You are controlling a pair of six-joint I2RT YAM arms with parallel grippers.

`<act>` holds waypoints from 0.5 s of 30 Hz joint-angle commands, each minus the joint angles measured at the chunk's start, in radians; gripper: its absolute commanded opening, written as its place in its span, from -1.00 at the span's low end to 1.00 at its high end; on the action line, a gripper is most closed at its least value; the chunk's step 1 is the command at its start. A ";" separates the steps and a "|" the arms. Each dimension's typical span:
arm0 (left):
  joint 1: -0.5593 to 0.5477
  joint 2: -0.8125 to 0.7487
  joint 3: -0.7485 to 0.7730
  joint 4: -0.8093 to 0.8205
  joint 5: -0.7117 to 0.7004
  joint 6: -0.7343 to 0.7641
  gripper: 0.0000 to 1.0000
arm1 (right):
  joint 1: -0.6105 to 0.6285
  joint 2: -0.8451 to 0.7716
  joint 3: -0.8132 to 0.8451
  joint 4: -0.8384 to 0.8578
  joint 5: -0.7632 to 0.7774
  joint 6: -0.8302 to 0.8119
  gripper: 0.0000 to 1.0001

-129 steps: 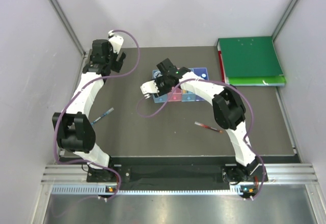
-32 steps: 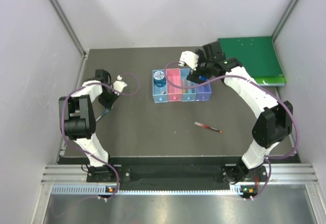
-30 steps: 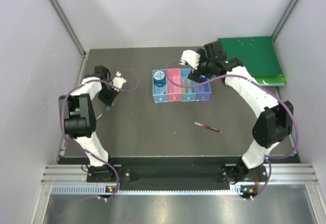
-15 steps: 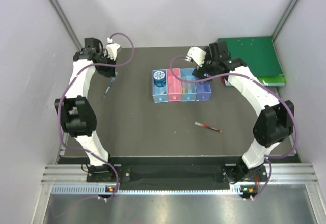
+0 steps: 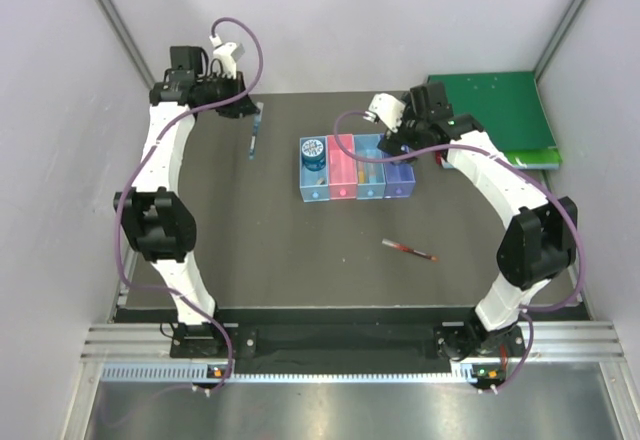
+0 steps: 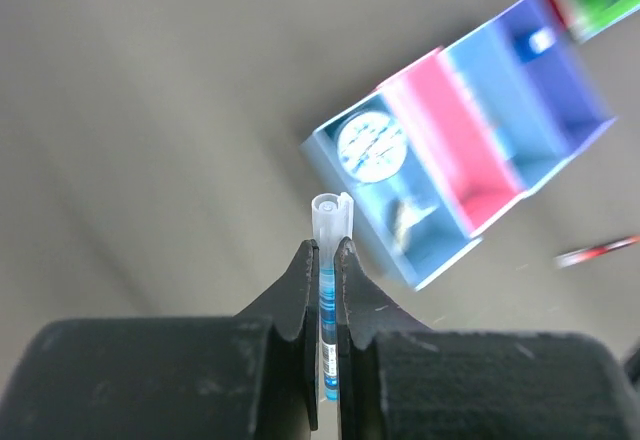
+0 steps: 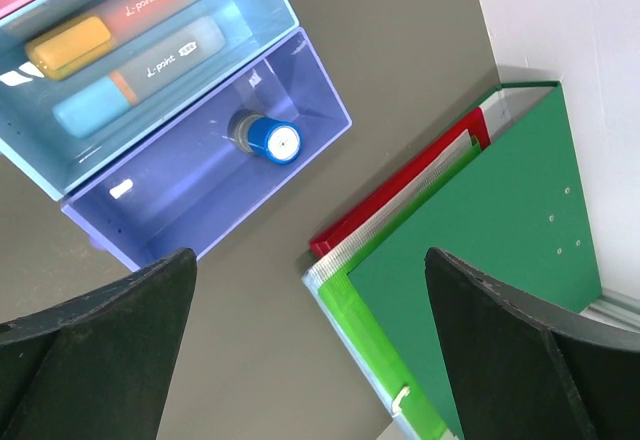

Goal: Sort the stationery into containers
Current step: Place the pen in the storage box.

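A green binder [image 5: 492, 115] lies far right, beside the right gripper [image 7: 310, 260], whose jaws are spread above the purple tray [image 7: 190, 195] holding the blue-capped bottle [image 7: 272, 138]. The left gripper [image 6: 325, 250] pinches the blue pen [image 6: 332, 215], raised left of the blue tray [image 5: 313, 192]. The red pen [image 5: 408, 250] lies on the table [image 5: 280, 250].

The left arm [image 5: 163, 165] and right arm [image 5: 497, 182] have white shells, black joints and a looping purple cable [image 5: 257, 50] each. The left claw [image 6: 322, 250] has matte black fingers [image 6: 295, 305].

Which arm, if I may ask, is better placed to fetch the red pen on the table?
Right: the right end effector is open and empty, with the red pen on its side; the left end effector grips the blue pen.
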 commanded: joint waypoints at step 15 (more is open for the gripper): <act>-0.167 0.186 -0.038 0.584 0.195 -0.578 -1.00 | -0.099 -0.077 -0.097 0.099 0.123 0.123 0.93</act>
